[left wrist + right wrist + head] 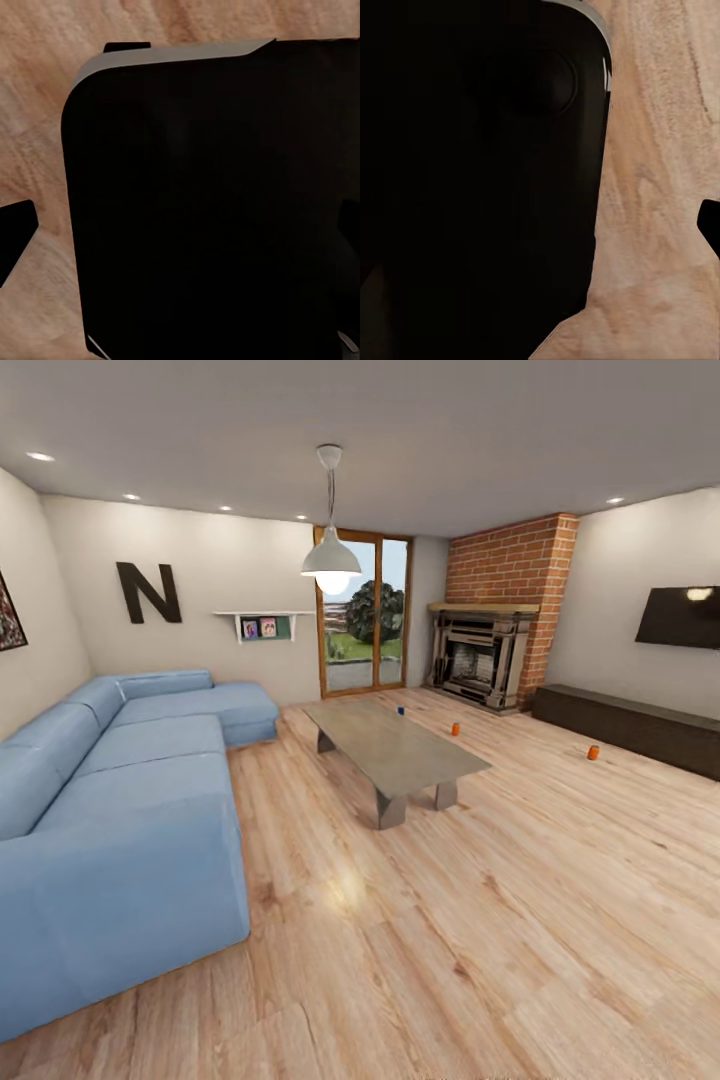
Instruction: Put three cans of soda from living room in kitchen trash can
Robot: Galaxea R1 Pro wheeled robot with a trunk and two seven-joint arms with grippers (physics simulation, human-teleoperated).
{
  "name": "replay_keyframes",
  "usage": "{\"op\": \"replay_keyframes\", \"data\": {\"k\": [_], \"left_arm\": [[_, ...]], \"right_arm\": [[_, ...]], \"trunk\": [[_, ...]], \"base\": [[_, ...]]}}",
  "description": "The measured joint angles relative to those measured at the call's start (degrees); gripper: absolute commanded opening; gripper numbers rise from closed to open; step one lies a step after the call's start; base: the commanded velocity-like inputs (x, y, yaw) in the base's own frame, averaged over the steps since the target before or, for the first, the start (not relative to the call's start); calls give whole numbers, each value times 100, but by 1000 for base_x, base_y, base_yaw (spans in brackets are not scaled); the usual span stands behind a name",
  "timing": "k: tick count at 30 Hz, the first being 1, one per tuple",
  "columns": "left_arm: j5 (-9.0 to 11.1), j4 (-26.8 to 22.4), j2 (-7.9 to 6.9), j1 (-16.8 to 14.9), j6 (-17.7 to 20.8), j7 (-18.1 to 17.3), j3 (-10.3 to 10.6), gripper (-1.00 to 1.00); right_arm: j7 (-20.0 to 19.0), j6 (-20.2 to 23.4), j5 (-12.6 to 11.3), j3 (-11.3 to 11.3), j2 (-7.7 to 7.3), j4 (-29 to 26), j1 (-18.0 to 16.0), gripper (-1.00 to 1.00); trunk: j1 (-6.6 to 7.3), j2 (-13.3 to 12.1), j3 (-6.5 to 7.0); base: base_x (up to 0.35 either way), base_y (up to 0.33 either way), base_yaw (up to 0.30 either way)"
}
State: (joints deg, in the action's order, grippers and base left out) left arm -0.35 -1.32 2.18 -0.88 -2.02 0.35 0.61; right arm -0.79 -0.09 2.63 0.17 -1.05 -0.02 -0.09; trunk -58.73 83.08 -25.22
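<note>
I look across the living room from the head view. A dark blue can of soda point(400, 710) stands on the floor just past the far end of the coffee table point(395, 748). An orange can of soda point(455, 729) stands on the plank floor just past the table's right side. Another orange can point(593, 753) stands on the floor in front of the low TV bench point(630, 728). All are several steps from me. The tash can is out of view. My left gripper point(180, 225) hangs over my black base with its fingertips point(16, 232) wide apart. On my right gripper point(540, 225), one fingertip point(711, 225) sits at the picture's edge.
A blue corner sofa point(120, 800) fills the left side. A brick fireplace point(490, 655) and wood-framed glass doors point(365, 615) stand at the back. A wall TV point(682, 617) hangs at the right. Wide plank floor point(480, 940) lies between me and the table.
</note>
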Motion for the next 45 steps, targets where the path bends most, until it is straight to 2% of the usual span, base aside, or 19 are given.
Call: {"op": "replay_keyframes", "data": {"k": [13, 20, 32, 45], "left_arm": [[-1, 0, 1, 0, 0, 0, 0, 100], [-5, 0, 2, 0, 0, 0, 0, 100], [-8, -5, 2, 0, -8, -4, 0, 100], [-9, -9, 7, 0, -7, -2, 0, 100]], "right_arm": [[0, 0, 2, 0, -2, 2, 0, 100], [0, 0, 7, 0, -7, 2, 0, 100], [0, 0, 9, 0, -4, 2, 0, 100], [0, 0, 9, 0, -9, 2, 0, 100]], "trunk": [[0, 0, 27], [0, 0, 42], [0, 0, 67], [0, 0, 94]], "base": [[16, 144, -285], [247, 121, -285], [306, 8, -285], [29, 0, -285]]}}
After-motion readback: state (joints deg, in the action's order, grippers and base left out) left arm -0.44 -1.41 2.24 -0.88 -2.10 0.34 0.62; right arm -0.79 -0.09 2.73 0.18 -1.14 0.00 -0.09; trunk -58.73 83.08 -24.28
